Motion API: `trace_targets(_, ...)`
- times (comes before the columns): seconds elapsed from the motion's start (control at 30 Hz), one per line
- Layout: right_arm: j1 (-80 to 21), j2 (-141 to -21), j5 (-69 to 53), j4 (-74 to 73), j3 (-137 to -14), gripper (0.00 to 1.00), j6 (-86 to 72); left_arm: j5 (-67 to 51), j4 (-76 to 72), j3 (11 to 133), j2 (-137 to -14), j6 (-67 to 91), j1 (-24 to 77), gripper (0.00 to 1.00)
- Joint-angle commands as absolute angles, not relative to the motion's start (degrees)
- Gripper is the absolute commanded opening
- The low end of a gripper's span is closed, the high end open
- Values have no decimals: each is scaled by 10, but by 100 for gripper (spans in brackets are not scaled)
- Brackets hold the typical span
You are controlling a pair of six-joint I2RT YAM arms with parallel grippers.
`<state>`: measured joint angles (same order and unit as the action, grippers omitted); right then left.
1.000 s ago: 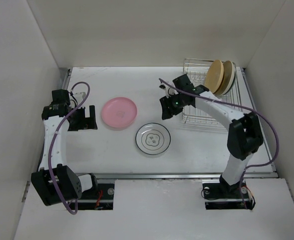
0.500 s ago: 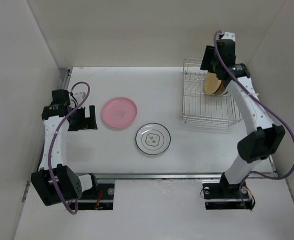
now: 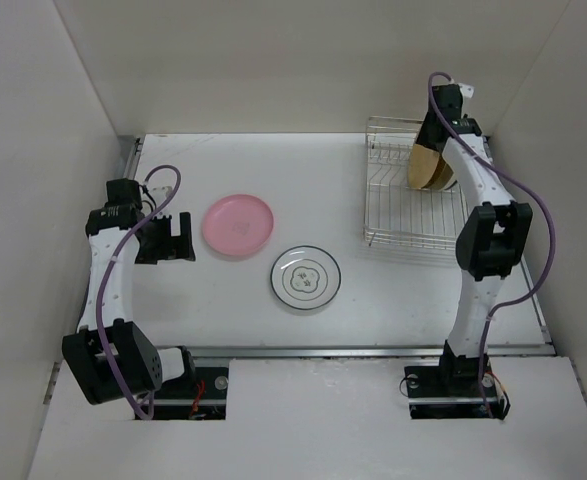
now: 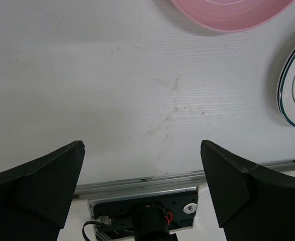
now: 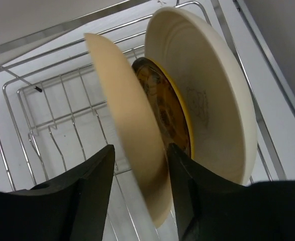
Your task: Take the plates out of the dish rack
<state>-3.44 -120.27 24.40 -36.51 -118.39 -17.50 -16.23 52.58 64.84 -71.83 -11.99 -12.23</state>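
My right gripper (image 5: pixel 139 150) is spread astride the tan plate (image 5: pixel 119 110) rim in the dish rack (image 3: pixel 413 242), with little slack. The mustard plate (image 5: pixel 162 103) and cream plate (image 5: pixel 207 85) crowd just beyond one finger. My left gripper (image 4: pixel 142 145) is spread over open counter (image 4: pixel 137 75), with the pink plate (image 4: pixel 232 12) edge ahead.

1. No words, numbers, brand names or signs can be read in any view.
2. The white plate with thin dark rim (image 3: pixel 305 277) lies flat on the counter (image 3: pixel 373 290). It has a dark line drawing at its centre, which is a pattern and not lettering.
3. The cream plate (image 5: pixel 207 90) stands upright in the dish rack (image 3: pixel 413 215). A faint grey mark shows on its face, too blurred to read.
4. The mustard plate (image 5: pixel 160 95) beside it bears dark markings. Whether they are print or pattern cannot be told.
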Motion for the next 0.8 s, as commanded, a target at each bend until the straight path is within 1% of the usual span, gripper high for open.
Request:
trace_targets(0.0,-38,-1190,270,-329,-1181,50,-182,-165,536,643,-718,-129,-126,100)
trace_targets(0.03,-38,-1190,283,-323,-1175,47,-182,-165,536,649,-718,-129,-126,100)
trace_targets(0.07,-38,-1190,292,-323,-1175,46,-182,-165,536,649,-718,-129,-126,100)
trace_targets(0.13,-38,-1190,311,-317,-1167,40,-182,-165,536,649,-712,-129,-126,100)
trace_targets(0.2,-38,-1185,323,-309,-1157,33,-182,-165,536,649,-712,-129,-126,100)
trace_targets(0.23,-38,-1185,323,-308,-1157,24,-174,-165,536,649,-712,-129,-126,100)
trace_targets(0.3,-38,-1185,318,-308,-1151,11,-169,-165,536,649,-707,-129,-126,100)
trace_targets(0.33,-38,-1178,318,-308,-1151,0,-169,-165,536,649,-707,-129,-126,100)
trace_targets(0.47,-51,-1140,361,-294,-1123,0,-163,-171,536,649,-696,-129,-126,100)
trace_targets(0.5,-61,-1129,402,-283,-1123,0,-157,-171,536,649,-696,-129,-126,100)
trace_targets(0.63,-90,-1072,497,-247,-1107,0,-113,-184,542,649,-696,-134,-126,100)
trace_targets(0.77,-111,-1013,532,-204,-1101,0,-59,-189,542,649,-691,-134,-126,100)
